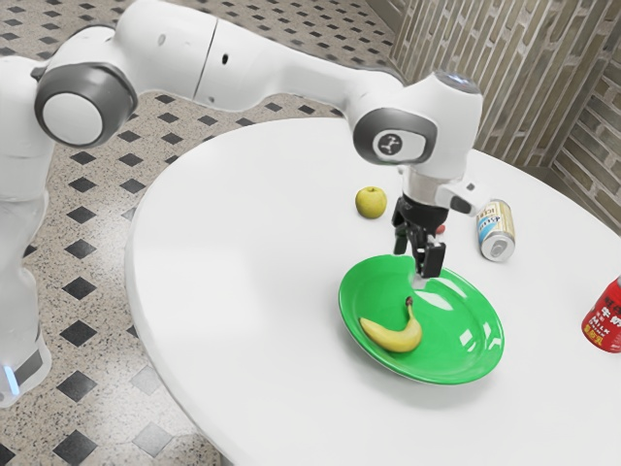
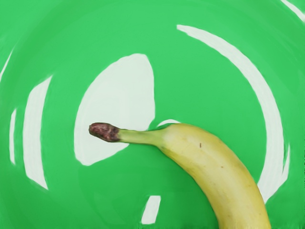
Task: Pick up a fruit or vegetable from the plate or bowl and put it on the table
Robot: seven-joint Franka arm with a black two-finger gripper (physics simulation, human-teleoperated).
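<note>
From left, one yellow-green apple [image 1: 371,202], one curved yellow banana [image 1: 392,337] in one round green plate [image 1: 451,340], and the black two-finger gripper [image 1: 416,254], spread and empty above it. This looks like the approach, calling for alignment, then descent; farther right, one half-hidden red object [image 1: 441,229], one silver can [image 1: 496,231], one red can [image 1: 606,320]

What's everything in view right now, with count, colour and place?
Banana: one, yellow, on plate
Plate: one, green, on table
Apple: one, yellow-green, on table beyond plate
Can: one, silver with white and blue, on table
Container: one, red, exterior view's right edge
Small thing: one, red, mostly hidden behind end effector
Table: one, white, under plate
Floor: one, speckled with dark diamonds
Arm: one, white, above table
End effector: one, black, open above plate
</note>
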